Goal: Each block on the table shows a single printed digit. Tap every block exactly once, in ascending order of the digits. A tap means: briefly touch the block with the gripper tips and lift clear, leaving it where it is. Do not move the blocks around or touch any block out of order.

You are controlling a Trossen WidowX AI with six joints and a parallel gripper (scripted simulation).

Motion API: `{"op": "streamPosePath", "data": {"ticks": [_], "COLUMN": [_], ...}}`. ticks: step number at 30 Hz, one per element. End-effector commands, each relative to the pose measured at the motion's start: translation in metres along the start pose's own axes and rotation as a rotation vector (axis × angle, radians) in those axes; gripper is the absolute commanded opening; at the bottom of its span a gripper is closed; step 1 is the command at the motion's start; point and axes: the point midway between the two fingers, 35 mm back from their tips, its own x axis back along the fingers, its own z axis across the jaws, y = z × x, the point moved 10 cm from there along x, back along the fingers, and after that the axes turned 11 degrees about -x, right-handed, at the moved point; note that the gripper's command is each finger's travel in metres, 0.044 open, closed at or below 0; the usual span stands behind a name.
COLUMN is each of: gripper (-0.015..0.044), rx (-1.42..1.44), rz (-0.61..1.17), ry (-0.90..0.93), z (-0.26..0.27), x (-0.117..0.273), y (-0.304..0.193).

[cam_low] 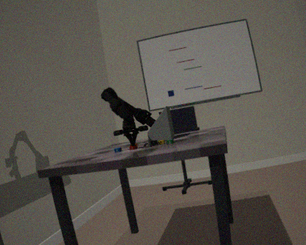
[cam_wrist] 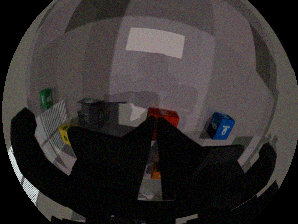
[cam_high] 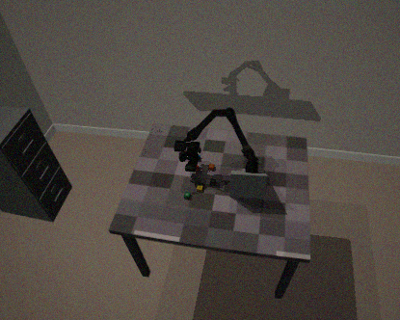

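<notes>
My gripper (cam_low: pixel 133 144) (cam_wrist: pixel 155 120) is shut, its tips together at the top of a red block (cam_low: pixel 133 147) (cam_wrist: pixel 167 116); contact is hard to tell. The tips hide part of that block. A blue block (cam_low: pixel 117 150) (cam_wrist: pixel 221 126) lies to its right in the wrist view, its digit too blurred to read. An orange block (cam_high: pixel 211 167) (cam_wrist: pixel 156 174) shows behind the fingers. A grey block (cam_wrist: pixel 91 113) stands in shadow to the left, with a yellow block (cam_high: pixel 200 188) (cam_wrist: pixel 65 134) and a green block (cam_high: pixel 187 196) (cam_wrist: pixel 46 98) beyond. A dark block (cam_high: pixel 213 182) is near the yellow one.
A pale upright panel (cam_high: pixel 249 185) (cam_low: pixel 162 128) stands on the checkered table (cam_high: pixel 172 226) beside the arm's base. The arm's shadow falls over several blocks. A drawer cabinet (cam_high: pixel 32 164) stands off to the left of the table, and a whiteboard (cam_low: pixel 211 48) hangs on the wall.
</notes>
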Motion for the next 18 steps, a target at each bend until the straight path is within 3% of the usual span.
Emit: {"op": "streamPosePath", "data": {"ticks": [1, 8, 14, 18], "gripper": [0.0020, 0.0020, 0.0020, 0.0020], "rx": [0.001, 0.005, 0.006, 0.006], "rz": [0.001, 0.002, 0.004, 0.004], "ry": [-0.001, -0.004, -0.001, -0.001], "z": [0.000, 0.000, 0.001, 0.000], "x": [0.009, 0.030, 0.106, 0.108], "y": [0.000, 0.000, 0.000, 0.000]}}
